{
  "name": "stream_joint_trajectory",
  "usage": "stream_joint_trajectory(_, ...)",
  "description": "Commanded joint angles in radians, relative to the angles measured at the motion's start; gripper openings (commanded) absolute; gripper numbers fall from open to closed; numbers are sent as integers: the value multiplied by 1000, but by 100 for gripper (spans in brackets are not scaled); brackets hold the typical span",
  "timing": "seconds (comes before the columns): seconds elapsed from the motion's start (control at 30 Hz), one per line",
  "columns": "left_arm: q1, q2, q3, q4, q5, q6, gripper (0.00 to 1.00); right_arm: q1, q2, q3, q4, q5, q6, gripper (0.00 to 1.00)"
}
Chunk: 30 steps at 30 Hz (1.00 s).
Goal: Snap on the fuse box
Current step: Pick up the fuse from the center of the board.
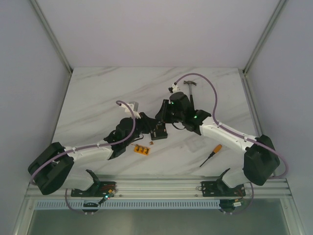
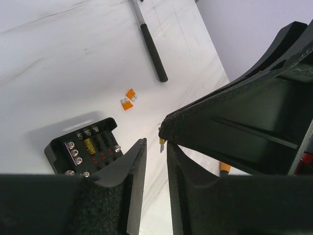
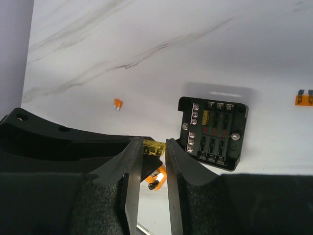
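The fuse box (image 1: 159, 131) is a small black square box lying face up between the two grippers, with one yellow fuse in a slot. It also shows in the left wrist view (image 2: 83, 152) and the right wrist view (image 3: 212, 133). My right gripper (image 3: 153, 147) is shut on a yellow fuse (image 3: 153, 147), held above the table near the box. In the left wrist view that fuse (image 2: 161, 142) hangs prongs down. My left gripper (image 2: 155, 144) has its jaws a narrow gap apart with nothing between them, left of the box.
A hammer (image 1: 190, 90) lies at the back right. A screwdriver (image 1: 211, 154) with an orange handle lies at the front right. A flat orange strip (image 1: 142, 149) and a loose orange fuse (image 1: 151, 143) lie in front of the box. Two orange fuses (image 2: 128, 99) lie nearby.
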Motion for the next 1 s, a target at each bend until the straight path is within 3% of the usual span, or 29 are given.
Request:
stream_joint_trajectory(0.0, -4, 4, 31, 16, -27, 24, 30, 11, -22, -22, 27, -26, 17, 21)
stream_joint_trajectory(0.53, -4, -39, 4, 47, -9, 61, 8, 26, -32, -84, 86, -40, 45, 22)
stream_joint_trajectory(0.73, -3, -82, -28, 65, 9, 116, 0, 27, -78, -101, 107, -25, 25, 40)
stream_joint_trajectory(0.83, 13, -103, -39, 72, 64, 158, 0, 20, -116, -98, 108, -38, -45, 45)
stream_joint_trajectory(0.97, 71, -119, -37, 82, 254, 209, 0, -15, -170, -100, 116, -140, -180, 45)
